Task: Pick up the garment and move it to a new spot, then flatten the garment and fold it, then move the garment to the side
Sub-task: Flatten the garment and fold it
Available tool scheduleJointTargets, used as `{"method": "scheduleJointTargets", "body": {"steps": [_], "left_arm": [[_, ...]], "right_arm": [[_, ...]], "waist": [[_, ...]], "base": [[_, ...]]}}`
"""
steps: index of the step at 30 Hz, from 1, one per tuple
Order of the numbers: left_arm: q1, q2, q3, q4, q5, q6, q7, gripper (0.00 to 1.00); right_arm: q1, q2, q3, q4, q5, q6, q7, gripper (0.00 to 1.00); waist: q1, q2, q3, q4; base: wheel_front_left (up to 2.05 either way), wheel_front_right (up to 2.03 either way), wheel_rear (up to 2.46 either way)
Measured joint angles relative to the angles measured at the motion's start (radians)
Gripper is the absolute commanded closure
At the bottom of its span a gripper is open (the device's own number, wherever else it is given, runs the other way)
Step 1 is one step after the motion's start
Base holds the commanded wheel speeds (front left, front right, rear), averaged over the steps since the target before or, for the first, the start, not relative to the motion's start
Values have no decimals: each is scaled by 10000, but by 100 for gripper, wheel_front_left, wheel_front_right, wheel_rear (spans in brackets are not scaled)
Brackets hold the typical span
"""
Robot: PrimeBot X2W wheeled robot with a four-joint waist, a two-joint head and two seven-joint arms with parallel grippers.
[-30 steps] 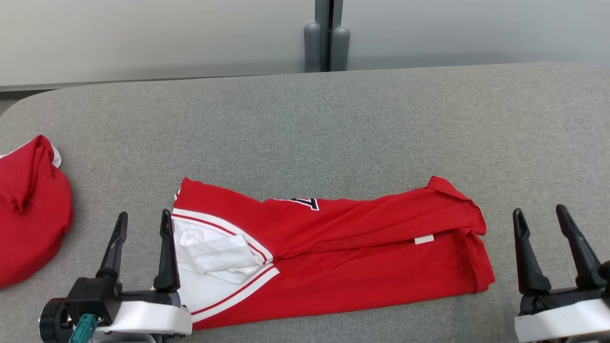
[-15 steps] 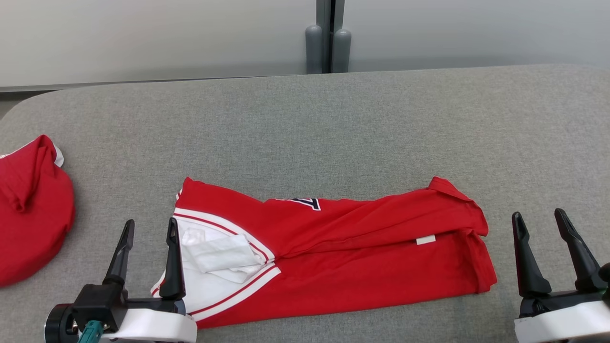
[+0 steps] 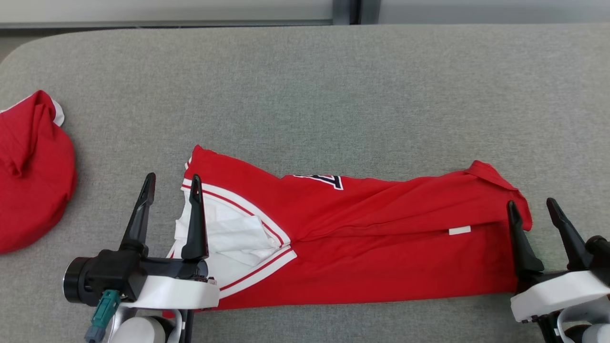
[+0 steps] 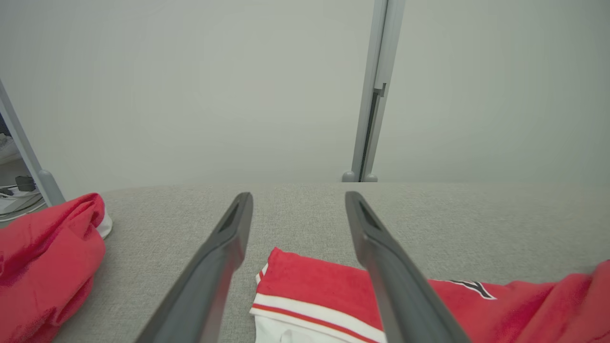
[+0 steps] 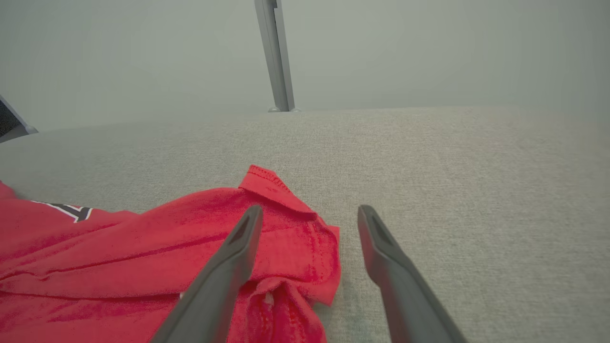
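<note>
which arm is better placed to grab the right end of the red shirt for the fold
Probably right: the right gripper, open, straddles the right edge of the shirt; the left gripper sits at the collar end.

The tabletop [image 3: 333, 85] is covered in grey woven cloth, matt and finely grained. The garment [image 3: 381, 267] is soft red knit cloth, matt, with smooth white-and-red banded trim and a white lining. Left of the garment, a red cloth heap [image 3: 33, 190] has the same matt knit. The left claw [image 3: 173, 176] and right claw [image 3: 530, 202] have smooth, dark, dull plastic fingers [image 3: 138, 224] on faintly shiny white casings [image 3: 176, 293].
</note>
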Motion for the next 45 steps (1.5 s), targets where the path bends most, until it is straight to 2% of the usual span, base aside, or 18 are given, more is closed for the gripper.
{"method": "scheduleJointTargets", "body": {"steps": [6, 10, 12, 13, 14, 19, 24, 30, 36, 41, 45], "left_arm": [[-248, -138, -132, 209, 13, -121, -58, 0], [-286, -199, -94, 322, 13, -148, -75, 0], [-365, -201, -54, 370, 13, -150, -84, 0], [-409, -199, -27, 384, 13, -155, -84, 0], [-429, -196, -4, 389, 15, -157, -86, 0], [-438, -174, 71, 420, 75, -159, -90, 0], [-444, -180, 190, 387, 144, -159, -100, 0], [-432, -186, 311, 301, 178, -159, -100, 0], [-408, -178, 412, 286, 217, -188, -102, 0], [-389, -146, 458, 357, 219, -192, -102, 0], [-366, -150, 391, 500, 219, -238, -102, 0]], "right_arm": [[-384, 52, 194, 1565, 161, 0, 115, 0], [-573, 128, 397, 1941, 322, -2, 127, 0], [-640, 150, 470, 2054, 376, -2, 146, 3], [-702, 161, 537, 2115, 458, -2, 174, 58], [-729, 150, 621, 2176, 516, -4, 221, 100], [-852, 113, 930, 2257, 616, 0, 253, 100], [-838, 119, 732, 2119, 805, 13, 130, 100], [-342, -140, -437, 1914, 934, 12, -48, 100], [122, -723, -1799, 1873, 970, 10, -257, 100], [-155, -771, -1421, 888, 922, 10, -13, 100], [-520, -439, -454, -391, 769, 2, 757, 100]], "waist": [[0, 0, 564, 333], [0, 0, 686, 363], [0, 0, 690, 323], [0, 0, 685, 302], [0, 0, 682, 280], [0, 0, 653, 200], [0, 0, 635, 91], [0, 0, 580, -150], [0, 0, 479, -428], [0, 0, 264, -650], [0, 0, -37, -701]], "base": [[0, 0, 0], [0, 0, 0], [0, 0, 0], [0, 0, 0], [0, 0, 0], [0, 0, 0], [0, 0, 0], [0, 0, 0], [0, 0, 0], [0, 0, 0], [0, 0, 0]]}}
